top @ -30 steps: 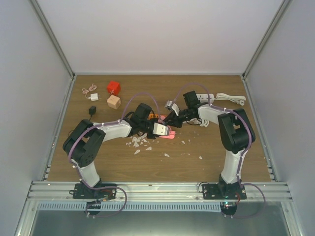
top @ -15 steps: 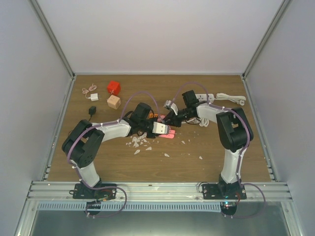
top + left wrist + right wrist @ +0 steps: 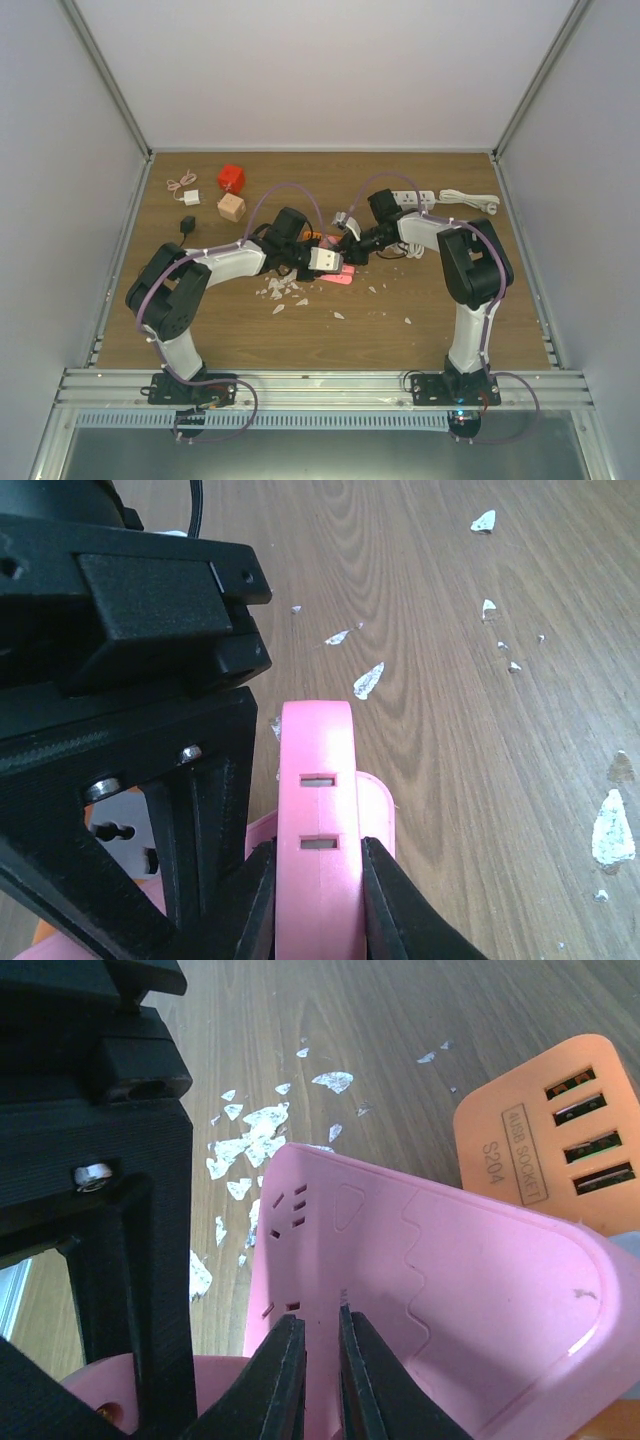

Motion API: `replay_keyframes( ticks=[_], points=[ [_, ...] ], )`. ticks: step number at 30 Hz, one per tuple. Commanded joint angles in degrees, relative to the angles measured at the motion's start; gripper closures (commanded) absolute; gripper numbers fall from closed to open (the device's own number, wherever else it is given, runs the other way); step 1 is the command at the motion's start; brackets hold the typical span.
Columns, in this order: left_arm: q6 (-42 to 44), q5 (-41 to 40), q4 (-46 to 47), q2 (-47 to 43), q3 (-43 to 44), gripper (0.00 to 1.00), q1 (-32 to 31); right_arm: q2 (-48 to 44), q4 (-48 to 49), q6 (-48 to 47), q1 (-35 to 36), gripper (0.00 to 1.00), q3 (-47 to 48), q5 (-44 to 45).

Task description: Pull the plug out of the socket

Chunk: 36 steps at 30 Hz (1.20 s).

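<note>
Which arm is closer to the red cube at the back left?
Left. The left arm stretches past just in front of the red cube, to its right; the right arm lies over on the right side, farther off.

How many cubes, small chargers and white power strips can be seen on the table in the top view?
Cubes: 2, the red cube and the beige cube
Small chargers: 2, the white charger and the black charger
White power strips: 1, the white power strip
Total: 5
</note>
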Motion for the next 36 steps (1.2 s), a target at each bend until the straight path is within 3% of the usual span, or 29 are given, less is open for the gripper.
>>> replay_keyframes(
  ticks=[1, 13, 17, 24, 36],
  points=[
    [-3.98, 10.04, -0.34, -1.67, 2.19, 0.82, 0.05, 4.24, -2.97, -0.04, -0.51, 0.87, -1.58, 9.35],
    [-12.61, 16.93, -0.60, -0.31, 4.79, 0.82, 2.26, 5.35, -2.86, 1.12, -0.85, 0.88, -0.49, 12.17],
    [-7.27, 17.27, -2.74, -0.98, 4.44, 0.82, 2.08, 5.63, -2.91, 1.44, -0.82, 0.88, -0.35, 12.69],
    [4.36, 9.18, -0.45, -2.47, 1.33, 0.82, 1.14, 6.05, -2.86, 1.90, -0.84, 0.88, 0.04, 13.65],
    [8.98, 5.66, 11.39, -9.39, -7.56, 0.82, -1.31, 6.50, -2.87, 2.44, -0.86, 0.89, 0.23, 14.78]
  ],
)
